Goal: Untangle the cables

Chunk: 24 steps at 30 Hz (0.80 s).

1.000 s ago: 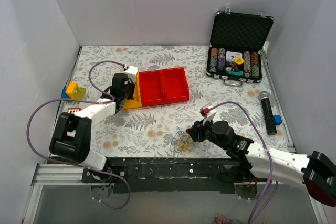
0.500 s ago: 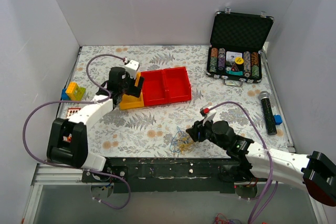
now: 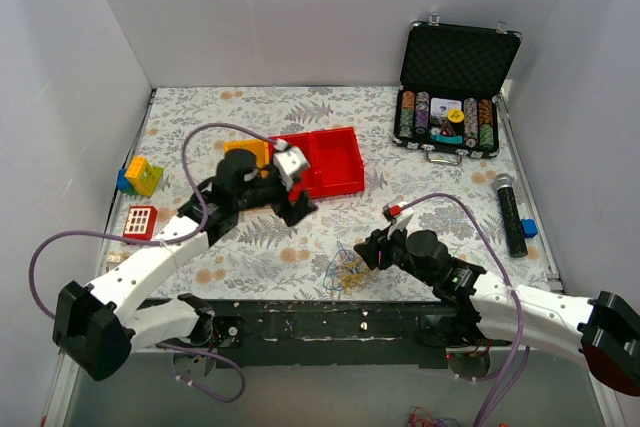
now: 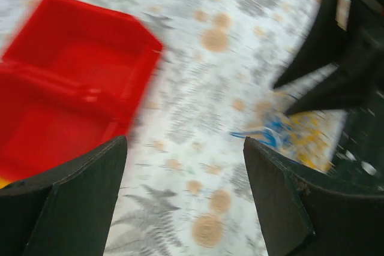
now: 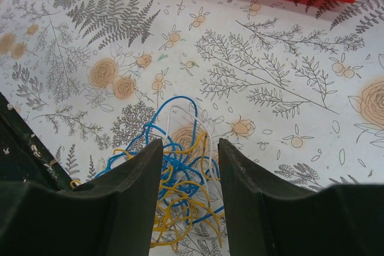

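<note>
The cables [image 3: 346,270] are a small tangle of thin blue, yellow and white wires lying on the flowered tablecloth near the front edge. My right gripper [image 3: 365,252] hovers right over them. In the right wrist view its jaws [image 5: 189,148] stand apart, open, with the cables [image 5: 180,190] lying between and below the fingers. My left gripper [image 3: 300,209] is over the cloth just in front of the red bin [image 3: 335,162], wide open and holding nothing [image 4: 185,148]. Its view is blurred; the cables [image 4: 288,139] show at the right, under the dark right gripper.
A yellow bin [image 3: 250,150] sits left of the red bin. An open case of poker chips [image 3: 455,97] stands at the back right, with a microphone [image 3: 510,212] near the right edge. Toy blocks [image 3: 140,175] and a small red pad [image 3: 140,220] lie at the left.
The left gripper has opened and swung from the yellow bin rightward and nearer, toward the cables. The right arm has stayed still over the cables.
</note>
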Tool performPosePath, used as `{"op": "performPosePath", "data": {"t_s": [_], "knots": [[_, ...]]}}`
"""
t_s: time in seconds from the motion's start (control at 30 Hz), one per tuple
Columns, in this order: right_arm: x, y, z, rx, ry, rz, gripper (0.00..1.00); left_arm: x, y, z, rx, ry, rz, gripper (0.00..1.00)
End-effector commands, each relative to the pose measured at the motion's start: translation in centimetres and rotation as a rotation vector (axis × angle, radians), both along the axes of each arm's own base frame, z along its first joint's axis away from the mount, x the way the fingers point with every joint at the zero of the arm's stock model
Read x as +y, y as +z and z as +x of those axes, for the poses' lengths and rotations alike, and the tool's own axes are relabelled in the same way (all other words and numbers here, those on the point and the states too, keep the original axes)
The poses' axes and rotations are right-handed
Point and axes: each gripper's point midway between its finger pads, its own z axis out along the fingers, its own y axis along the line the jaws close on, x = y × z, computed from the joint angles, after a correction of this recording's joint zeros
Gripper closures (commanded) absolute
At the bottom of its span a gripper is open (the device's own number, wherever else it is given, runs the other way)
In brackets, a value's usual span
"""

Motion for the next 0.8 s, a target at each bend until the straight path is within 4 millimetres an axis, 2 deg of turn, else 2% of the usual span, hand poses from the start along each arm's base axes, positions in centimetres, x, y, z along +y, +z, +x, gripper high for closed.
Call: {"op": "performPosePath", "data": {"t_s": [0.0,0.07,0.17,0.23,0.43,0.67,0.77], "knots": [[0.0,1.8,0.5,-0.035,-0.021,0.053,0.51,-4.5,-5.3,-7.5,0.140,-0.309,0.079,0.22],[-0.2,2.0,0.5,-0.037,-0.030,0.050,0.52,-5.6,-6.9,-8.7,0.146,-0.369,0.112,0.22],[-1.1,2.1,0.5,-0.041,-0.061,0.040,0.52,-6.5,-8.7,-9.5,0.125,-0.439,0.157,0.21],[-1.9,1.9,0.5,-0.037,-0.088,0.039,0.52,-6.9,-9.6,-9.2,0.103,-0.464,0.180,0.20],[-3.4,1.2,0.0,-0.015,-0.141,0.075,0.48,-9.4,-10.9,-6.7,0.091,-0.472,0.197,0.19],[-3.8,0.7,0.1,-0.013,-0.149,0.050,0.48,-10.3,-13.3,-6.2,0.082,-0.516,0.225,0.19],[-3.5,0.8,0.1,-0.017,-0.141,0.047,0.48,-10.3,-13.8,-6.7,0.081,-0.553,0.235,0.22]]}}
